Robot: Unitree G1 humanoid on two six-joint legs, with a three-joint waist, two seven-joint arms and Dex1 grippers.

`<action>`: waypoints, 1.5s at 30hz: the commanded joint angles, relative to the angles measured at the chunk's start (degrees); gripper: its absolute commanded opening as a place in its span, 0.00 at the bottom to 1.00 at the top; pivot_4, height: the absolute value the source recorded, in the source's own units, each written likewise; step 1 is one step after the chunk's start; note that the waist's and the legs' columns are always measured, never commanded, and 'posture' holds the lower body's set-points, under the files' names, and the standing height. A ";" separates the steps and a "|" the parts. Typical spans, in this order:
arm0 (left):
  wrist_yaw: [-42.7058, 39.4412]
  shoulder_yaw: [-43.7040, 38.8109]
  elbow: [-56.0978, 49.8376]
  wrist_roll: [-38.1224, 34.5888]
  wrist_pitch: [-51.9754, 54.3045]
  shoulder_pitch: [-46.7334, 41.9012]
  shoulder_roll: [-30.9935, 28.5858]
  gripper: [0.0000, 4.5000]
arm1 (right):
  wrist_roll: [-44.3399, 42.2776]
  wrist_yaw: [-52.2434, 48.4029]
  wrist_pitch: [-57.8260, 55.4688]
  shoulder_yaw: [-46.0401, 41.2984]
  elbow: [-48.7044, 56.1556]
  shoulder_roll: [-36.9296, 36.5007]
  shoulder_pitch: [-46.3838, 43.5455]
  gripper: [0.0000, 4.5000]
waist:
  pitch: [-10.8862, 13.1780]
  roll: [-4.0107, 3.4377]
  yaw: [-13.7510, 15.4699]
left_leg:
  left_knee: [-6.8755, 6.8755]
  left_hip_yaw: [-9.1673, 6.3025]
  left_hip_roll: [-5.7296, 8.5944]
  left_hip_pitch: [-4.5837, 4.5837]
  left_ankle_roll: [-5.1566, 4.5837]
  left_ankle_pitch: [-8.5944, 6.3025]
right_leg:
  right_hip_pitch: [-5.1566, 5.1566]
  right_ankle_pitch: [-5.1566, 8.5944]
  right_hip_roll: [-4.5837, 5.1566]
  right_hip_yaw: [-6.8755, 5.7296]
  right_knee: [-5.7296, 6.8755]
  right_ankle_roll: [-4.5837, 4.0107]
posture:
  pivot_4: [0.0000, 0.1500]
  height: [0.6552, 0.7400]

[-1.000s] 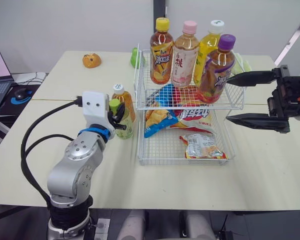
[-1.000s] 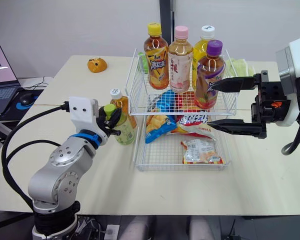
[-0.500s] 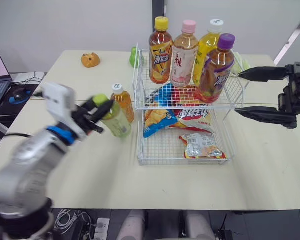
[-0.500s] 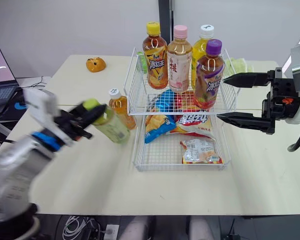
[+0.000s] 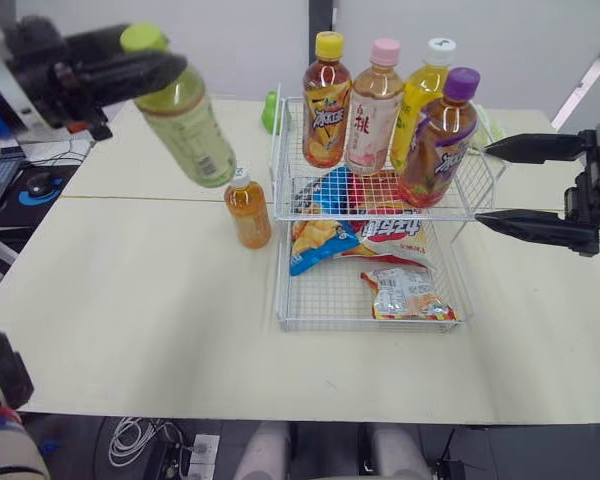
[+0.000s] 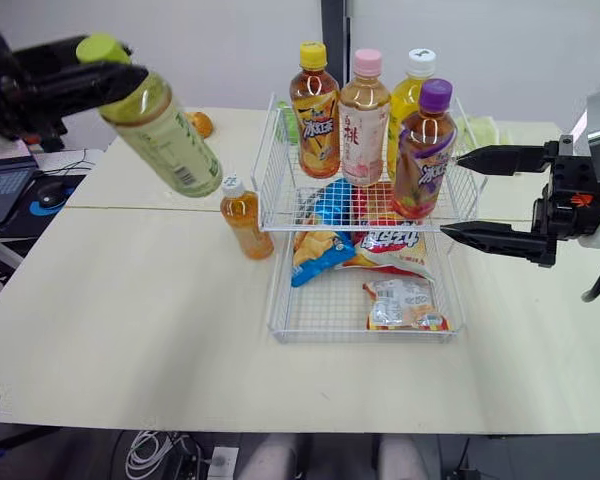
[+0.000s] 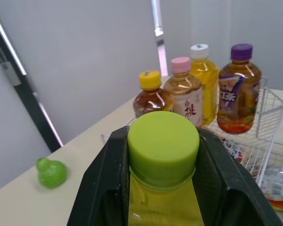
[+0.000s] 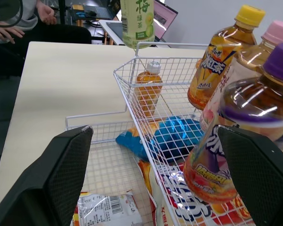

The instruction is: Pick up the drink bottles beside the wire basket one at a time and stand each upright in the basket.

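Our left fingers (image 5: 130, 72) clamp the green bottle (image 5: 188, 130) at the basket's (image 5: 360, 326) ten o'clock; our right fingers (image 5: 530, 226) gape. Next we stand it inside.

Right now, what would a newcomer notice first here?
The left gripper holds a pale green plastic bottle with a lime cap, tilted, high above the beige table. Four capped drink bottles stand in the upper tier of the white wire basket; a small orange bottle stands beside it.

Green-capped bottle (image 5: 183, 122) tilted aloft, orange bottle (image 5: 248, 208) upright beside basket (image 5: 360, 327)
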State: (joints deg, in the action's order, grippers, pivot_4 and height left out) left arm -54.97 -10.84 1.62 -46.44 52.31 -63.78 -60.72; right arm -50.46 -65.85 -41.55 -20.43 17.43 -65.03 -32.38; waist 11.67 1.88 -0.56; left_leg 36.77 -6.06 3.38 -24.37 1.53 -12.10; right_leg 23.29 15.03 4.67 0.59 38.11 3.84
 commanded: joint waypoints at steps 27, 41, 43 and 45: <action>-7.47 18.32 22.44 21.26 -12.35 -21.96 34.21 0.30 | -3.18 4.07 -1.35 -10.87 4.30 -1.95 5.77 1.00 | 0.02 -0.05 -1.24 | 0.15 0.03 0.05 -0.09 -0.03 -0.01 | 0.13 -0.06 0.01 0.26 0.13 0.09 | 1.00 1.00; -10.76 16.83 30.73 23.51 -14.14 -24.59 36.74 0.73 | -2.81 5.50 -0.15 -11.05 2.88 -1.54 4.31 1.00 | 0.02 -0.05 -1.21 | 0.18 0.05 0.08 -0.08 -0.04 -0.01 | 0.12 -0.07 0.02 0.24 0.20 0.11 | 1.00 1.00; -12.08 16.34 29.67 22.93 -13.32 -24.71 36.00 0.87 | -2.65 5.61 0.01 -10.82 2.76 -1.55 4.17 1.00 | 0.02 -0.05 -1.21 | 0.18 0.05 0.08 -0.08 -0.04 -0.01 | 0.12 -0.06 0.02 0.23 0.25 0.11 | 1.00 1.00; -13.31 15.68 28.70 22.53 -12.70 -24.88 35.06 0.99 | -2.49 5.68 0.14 -10.44 2.58 -1.53 3.91 1.00 | 0.02 -0.05 -1.23 | 0.19 0.05 0.08 -0.07 -0.04 -0.01 | 0.13 -0.06 0.02 0.23 0.31 0.11 | 1.00 1.00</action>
State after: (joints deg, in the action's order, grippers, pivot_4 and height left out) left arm -67.13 6.85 32.72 -22.96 39.62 -86.26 -24.35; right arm -52.87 -60.71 -42.68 -29.39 19.87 -65.95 -27.38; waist 11.69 1.83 -1.79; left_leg 36.97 -6.00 3.46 -24.44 1.49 -12.11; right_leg 23.45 14.97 4.70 0.83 38.47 3.95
